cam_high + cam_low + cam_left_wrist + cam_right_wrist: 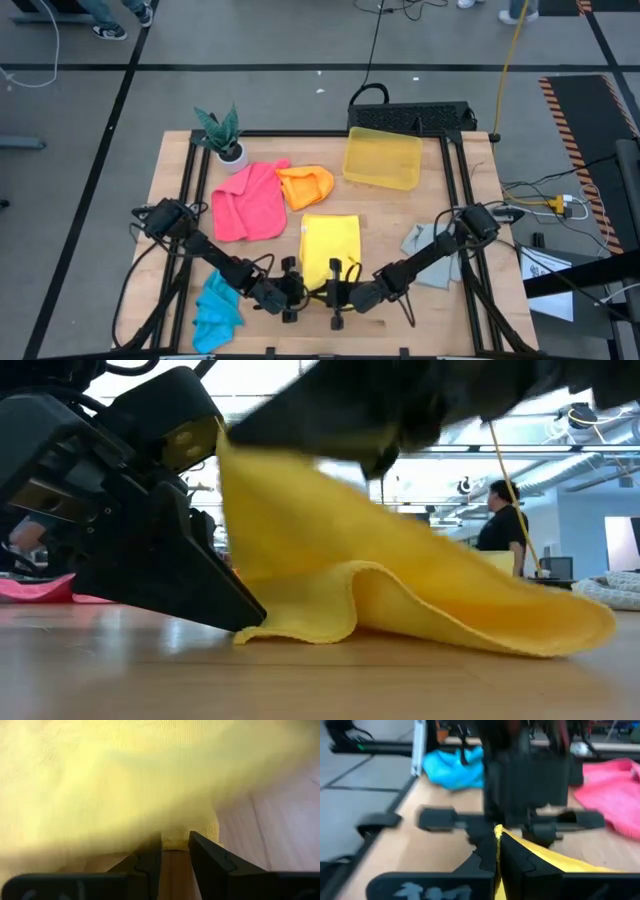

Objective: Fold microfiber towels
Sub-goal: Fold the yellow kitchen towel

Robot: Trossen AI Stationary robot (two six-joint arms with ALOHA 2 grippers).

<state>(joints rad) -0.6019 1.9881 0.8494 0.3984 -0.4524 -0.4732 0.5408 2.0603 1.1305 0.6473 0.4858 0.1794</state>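
Observation:
The yellow towel (331, 248) lies in the middle of the table, its far part flat on the wood (520, 630) and its near part raised. My right gripper (498, 831) is shut on that raised part. Coming in from the table's left, my left gripper (175, 840) slants down with its tips at the table. Its fingers stand apart on either side of the towel's rolled lower edge (300, 630). The pink towel (249, 202), the orange towel (306, 185), the blue towel (215, 310) and the grey towel (430, 250) lie around it. My right gripper pinches the yellow towel's near edge (520, 847) between its two shut fingers. The fingers come nearly level from the table's right. The cloth slopes down from the hold to the table, slack. My left gripper has the rolled edge (175, 842) between its fingertips; whether they touch it cannot be told.
A translucent yellow bin (382, 157) stands at the back of the table, and a small potted plant (225, 135) at the back left. A dark frame rail (190, 190) runs along the table's sides. People stand in the room beyond (505, 510).

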